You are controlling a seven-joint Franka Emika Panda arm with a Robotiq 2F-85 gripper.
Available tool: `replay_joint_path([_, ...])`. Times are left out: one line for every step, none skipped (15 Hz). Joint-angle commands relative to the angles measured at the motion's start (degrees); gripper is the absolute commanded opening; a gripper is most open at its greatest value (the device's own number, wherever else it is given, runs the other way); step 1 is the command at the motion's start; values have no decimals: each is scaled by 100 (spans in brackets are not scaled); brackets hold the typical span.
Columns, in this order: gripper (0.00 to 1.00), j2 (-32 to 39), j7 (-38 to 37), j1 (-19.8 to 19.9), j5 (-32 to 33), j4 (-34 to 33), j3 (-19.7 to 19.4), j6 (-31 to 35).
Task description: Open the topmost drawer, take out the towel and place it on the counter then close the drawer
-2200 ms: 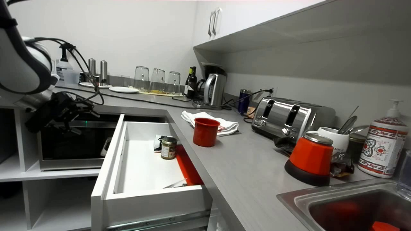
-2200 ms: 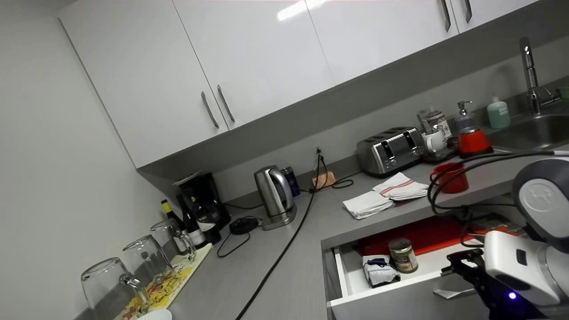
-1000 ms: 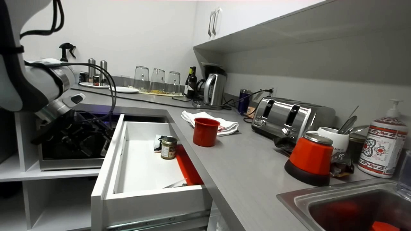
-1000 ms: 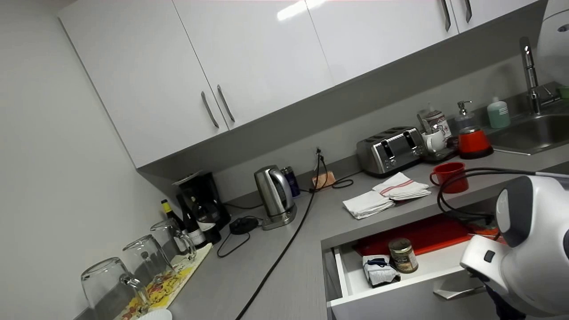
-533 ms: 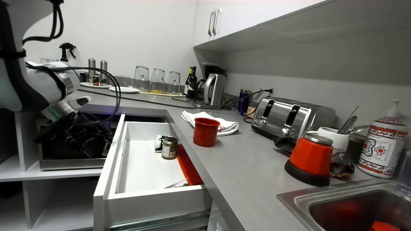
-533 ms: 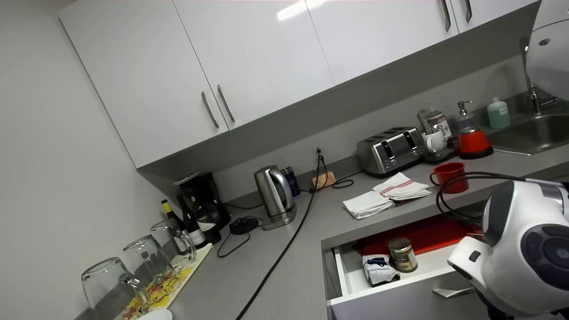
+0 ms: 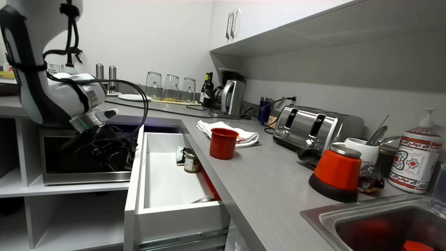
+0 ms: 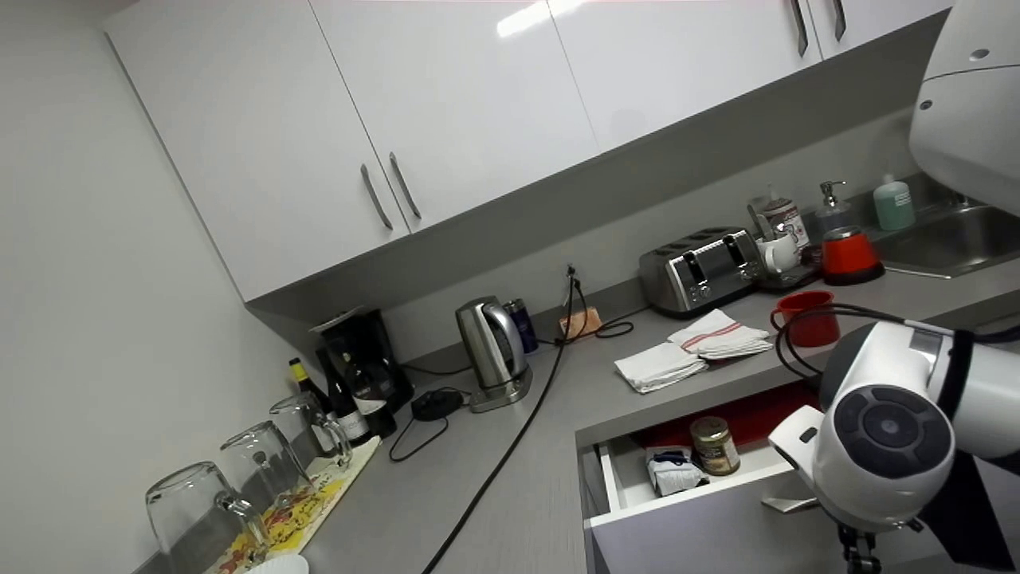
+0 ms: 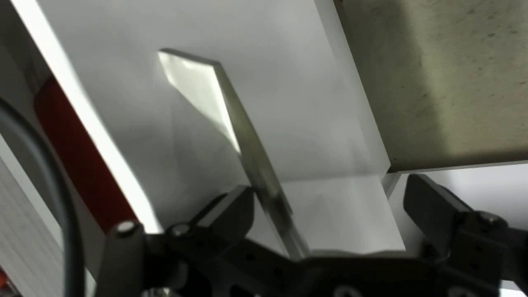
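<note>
Wrist view, gripper (image 9: 330, 185): mine is released, fingers spread wide, grasping nothing; the handle (image 9: 253, 161) lies just beyond, and whether I touch it I cannot tell.
Topmost drawer (image 7: 167, 184), in an exterior view: partly out, so closing it is, I judge, my step; I should push it in square and evenly, gently, lest the jar (image 7: 191, 163) inside topple.
Towel (image 8: 721, 339), in an exterior view: folded on the counter (image 8: 526, 478), beside the red cup (image 8: 814, 331); placing looks done, so I'd leave it.
</note>
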State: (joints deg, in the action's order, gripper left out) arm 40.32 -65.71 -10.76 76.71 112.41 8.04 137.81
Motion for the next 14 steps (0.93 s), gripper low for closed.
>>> replay_joint_path([100, 183, 99, 53, -295, -526, -260, -211])
replay_joint_path([100, 207, 77, 64, -353, -646, -331, -245])
replay_joint_path([100, 221, 23, 50, -383, -753, -402, -319])
replay_joint_path([100, 248, -8, 49, -404, -857, -462, -379])
replay_joint_path([100, 291, -50, 38, -391, -965, -528, -452])
replay_joint_path([100, 334, -64, 29, -377, -1069, -583, -539])
replay_joint_path([100, 396, -84, 20, -359, -1186, -637, -629])
replay_joint_path([100, 450, -108, 7, -349, -1297, -682, -733])
replay_joint_path([100, 512, -139, -2, -335, -1407, -725, -826])
replay_joint_path([100, 564, -154, -6, -338, -1478, -740, -890])
replay_joint_path([100, 602, -183, -17, -326, -1542, -749, -962])
replay_joint_path([100, 624, -279, -54, -265, -1581, -768, -1025])
replay_joint_path([100, 646, -412, -97, -199, -1618, -796, -1096])
replay_joint_path([100, 670, -603, -151, -112, -1654, -832, -1169])
